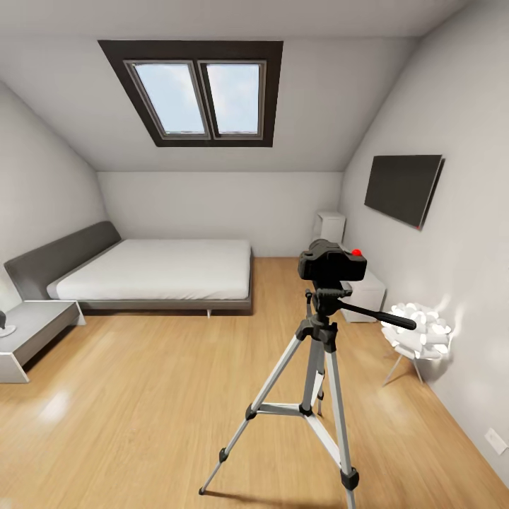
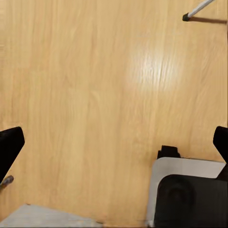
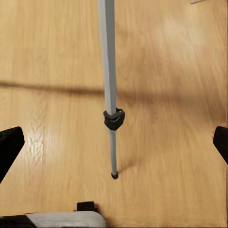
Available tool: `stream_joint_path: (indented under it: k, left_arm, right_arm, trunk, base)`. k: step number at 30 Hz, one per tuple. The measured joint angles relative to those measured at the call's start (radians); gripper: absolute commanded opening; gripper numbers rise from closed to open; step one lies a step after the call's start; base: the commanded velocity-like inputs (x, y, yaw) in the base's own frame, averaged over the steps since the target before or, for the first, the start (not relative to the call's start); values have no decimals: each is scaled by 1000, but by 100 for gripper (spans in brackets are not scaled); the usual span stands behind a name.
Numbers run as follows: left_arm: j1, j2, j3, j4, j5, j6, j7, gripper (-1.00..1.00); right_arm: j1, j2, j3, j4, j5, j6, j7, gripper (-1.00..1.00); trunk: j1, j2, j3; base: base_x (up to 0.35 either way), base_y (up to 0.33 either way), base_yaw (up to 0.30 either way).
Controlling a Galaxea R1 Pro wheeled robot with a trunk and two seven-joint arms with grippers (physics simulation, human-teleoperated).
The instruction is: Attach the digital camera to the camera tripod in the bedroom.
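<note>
In the head view the camera tripod (image 1: 316, 367) stands on the wood floor at the lower right, silver legs spread. The black digital camera (image 1: 331, 261) with its red button sits on the tripod's head, and the pan handle (image 1: 378, 315) sticks out to the right. My left gripper (image 2: 114, 145) is open above bare floor, its black fingertips (image 2: 9, 147) far apart, with a tripod foot (image 2: 187, 17) at the picture's corner. My right gripper (image 3: 114, 142) is open too, looking at a tripod leg (image 3: 110, 85) with a black joint; nothing lies between its fingers.
A grey-framed white bed (image 1: 155, 268) lies at the back left with a low side table (image 1: 32, 329) near it. A black TV (image 1: 401, 187) hangs on the right wall above white cube shelving (image 1: 364, 286). A white ruffled lamp (image 1: 418, 332) stands right of the tripod. My base (image 2: 190, 194) shows below the left gripper.
</note>
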Motion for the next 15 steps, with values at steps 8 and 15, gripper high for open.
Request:
stream_joint_path:
  k: [8,15]
  left_arm:
    - [162,-9,1,57,-1,-1,-2,100]
    - [285,-37,1,95,0,-1,-2,100]
  right_arm:
    - [0,-4,1,89,1,4,0,100]
    - [0,-4,2,167,1,9,-2,100]
  trunk:
    - [0,0,0]
    - [0,0,0]
  base:
    - [0,0,0]
    - [0,0,0]
